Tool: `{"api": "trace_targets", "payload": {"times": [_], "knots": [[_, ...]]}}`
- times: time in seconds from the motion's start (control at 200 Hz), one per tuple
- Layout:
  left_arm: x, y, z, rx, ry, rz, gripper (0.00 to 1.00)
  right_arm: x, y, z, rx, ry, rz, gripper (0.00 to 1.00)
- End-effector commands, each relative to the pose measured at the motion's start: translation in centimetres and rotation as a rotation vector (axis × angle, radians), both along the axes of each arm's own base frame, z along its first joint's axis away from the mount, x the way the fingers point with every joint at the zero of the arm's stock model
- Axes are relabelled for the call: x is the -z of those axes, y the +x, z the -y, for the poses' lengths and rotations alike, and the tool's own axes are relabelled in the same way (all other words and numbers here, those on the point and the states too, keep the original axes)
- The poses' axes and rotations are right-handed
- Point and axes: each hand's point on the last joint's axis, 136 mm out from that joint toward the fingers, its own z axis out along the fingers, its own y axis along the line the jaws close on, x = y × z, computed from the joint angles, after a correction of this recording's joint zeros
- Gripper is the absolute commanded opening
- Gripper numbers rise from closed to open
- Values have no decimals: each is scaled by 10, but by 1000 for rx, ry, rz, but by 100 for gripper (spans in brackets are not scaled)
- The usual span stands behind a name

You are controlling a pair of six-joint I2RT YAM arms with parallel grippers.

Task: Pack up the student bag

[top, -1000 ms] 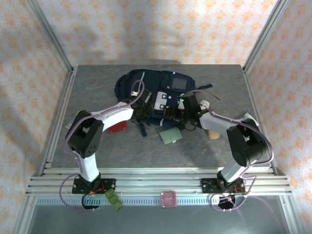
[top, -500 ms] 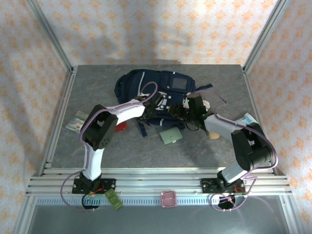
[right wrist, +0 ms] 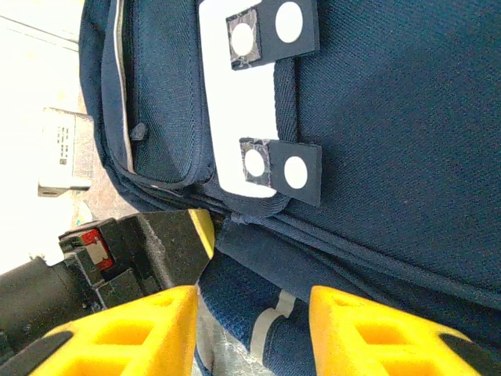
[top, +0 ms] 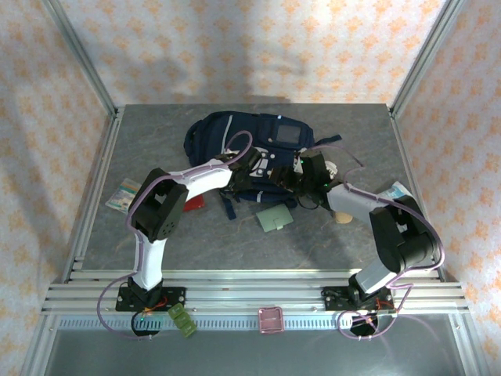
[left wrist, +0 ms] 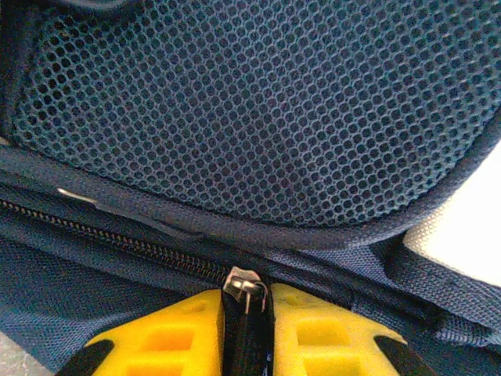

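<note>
Two changes: I see left gripper [left wrist: 246, 313] swung onto student bag [top: 227, 129], now pinching zipper pull [left wrist: 244, 283]; right gripper [right wrist: 252, 305] half-open astride bag fabric, grip unclear. Unzipping likely next.

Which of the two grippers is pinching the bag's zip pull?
The left gripper: its yellow fingers are closed on the zip pull of the bag. The right gripper stands open, with a wide gap.
</note>
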Motion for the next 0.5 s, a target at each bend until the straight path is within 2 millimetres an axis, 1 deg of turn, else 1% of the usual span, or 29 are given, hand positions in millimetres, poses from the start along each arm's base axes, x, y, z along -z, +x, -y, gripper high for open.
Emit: {"api": "trace_targets", "payload": {"times": [0.0,0.08,0.12,0.145,0.19,0.265,0.345,0.445,0.496], "knots": [[12,-20,2,42,-2,-86,19,2,3,1,18,11,5,41],[15,-22,6,48,-25,-91,18,3,4,2,25,9,2,41],[15,-23,8,51,-33,-95,12,4,4,2,30,9,-2,41],[16,-23,8,52,-36,-98,5,5,4,3,33,7,-5,41],[16,-24,8,56,-35,-100,0,5,5,2,34,9,-6,41],[17,-25,7,63,-29,-102,0,2,7,-1,29,7,-1,41],[14,-25,6,69,-21,-98,0,0,7,-11,2,-2,5,42],[1,-20,3,80,-1,-64,0,5,8,-27,-32,-37,-2,41],[-7,-17,0,88,19,-44,0,12,10,-32,-35,-57,-15,41]]}}
